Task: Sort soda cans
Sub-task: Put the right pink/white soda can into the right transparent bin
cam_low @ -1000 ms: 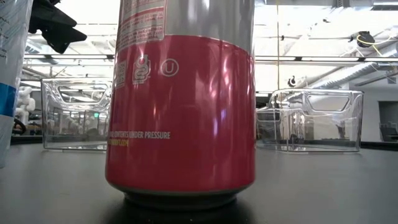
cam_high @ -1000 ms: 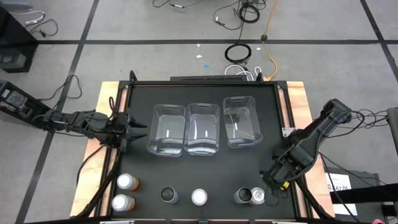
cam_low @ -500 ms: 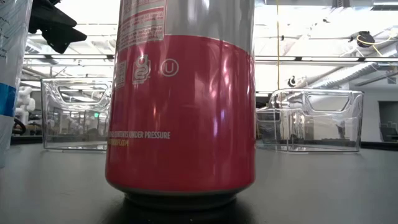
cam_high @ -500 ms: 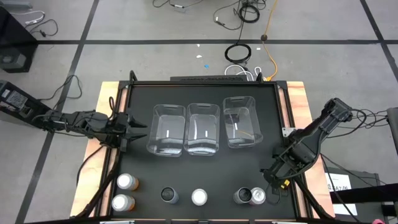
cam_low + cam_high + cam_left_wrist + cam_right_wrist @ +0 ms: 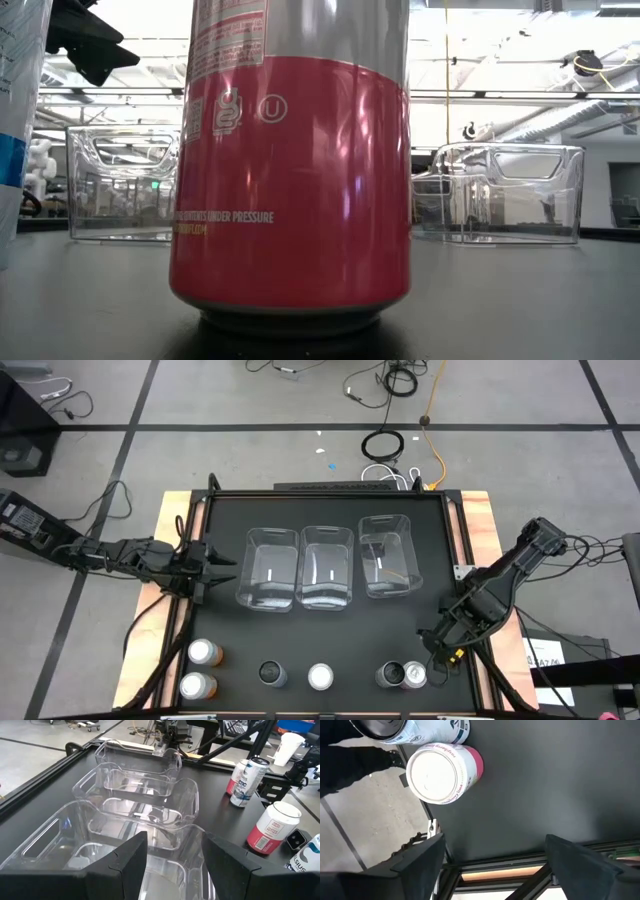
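Note:
Six soda cans stand upright along the table's near edge: two orange ones (image 5: 205, 652) (image 5: 197, 685) at the left, a dark-topped one (image 5: 270, 674), a pink one with a white top (image 5: 320, 677) (image 5: 290, 170), and a dark-topped and a pale-topped pair (image 5: 390, 675) (image 5: 413, 675) at the right. My right gripper (image 5: 437, 647) (image 5: 495, 865) hangs open, pointing steeply down, just far-right of that pair; the pink can (image 5: 440, 772) lies ahead of its fingers, untouched. My left gripper (image 5: 213, 572) (image 5: 172, 865) waits open at the left bin's left side.
Three clear plastic bins (image 5: 268, 568) (image 5: 326, 566) (image 5: 388, 556) stand side by side in the middle of the black table, all without cans. Black rails (image 5: 185, 630) frame the table's sides. Bare tabletop lies between the bins and the row of cans.

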You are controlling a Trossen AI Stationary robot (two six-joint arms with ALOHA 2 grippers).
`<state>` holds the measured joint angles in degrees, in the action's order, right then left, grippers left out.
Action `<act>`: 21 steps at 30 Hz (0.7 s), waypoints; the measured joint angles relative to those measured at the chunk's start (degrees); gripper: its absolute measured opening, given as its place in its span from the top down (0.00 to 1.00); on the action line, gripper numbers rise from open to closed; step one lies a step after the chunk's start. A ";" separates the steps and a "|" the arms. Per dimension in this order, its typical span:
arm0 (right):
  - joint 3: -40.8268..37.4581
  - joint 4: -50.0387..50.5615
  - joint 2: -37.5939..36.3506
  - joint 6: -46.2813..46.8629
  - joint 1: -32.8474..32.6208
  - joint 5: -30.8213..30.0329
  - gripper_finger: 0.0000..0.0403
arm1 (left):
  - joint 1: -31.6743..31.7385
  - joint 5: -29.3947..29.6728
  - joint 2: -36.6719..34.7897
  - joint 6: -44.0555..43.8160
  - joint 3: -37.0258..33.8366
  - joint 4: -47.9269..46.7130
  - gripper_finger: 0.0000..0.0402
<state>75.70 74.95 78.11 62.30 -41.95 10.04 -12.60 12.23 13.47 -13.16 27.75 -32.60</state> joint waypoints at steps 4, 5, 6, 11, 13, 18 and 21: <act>0.00 -1.31 0.00 2.14 -0.05 -0.89 0.11 | 0.00 0.00 0.00 0.02 0.00 0.00 0.51; 0.00 -1.82 0.00 3.75 -0.14 -1.95 0.10 | 0.00 0.00 0.00 0.02 0.00 0.00 0.51; 0.00 -2.00 0.00 5.69 -0.28 -3.13 0.09 | -0.01 0.00 0.00 0.02 0.00 0.00 0.51; 0.00 -2.80 0.00 6.72 -0.49 -4.23 0.09 | -0.01 0.00 0.00 0.02 0.00 0.00 0.51; 0.00 -4.20 0.00 6.64 -0.52 -4.39 0.09 | -0.02 0.00 0.00 0.02 0.00 0.00 0.51; 0.00 -9.51 0.35 5.92 -0.52 -4.41 0.10 | 0.00 0.00 0.00 0.01 0.00 0.00 0.51; 0.00 -9.76 1.65 5.72 -0.52 -4.41 0.10 | -0.02 0.00 0.00 0.02 0.00 0.00 0.51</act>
<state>75.70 65.18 79.75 68.02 -42.48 5.63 -12.62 12.23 13.47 -13.15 27.75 -32.60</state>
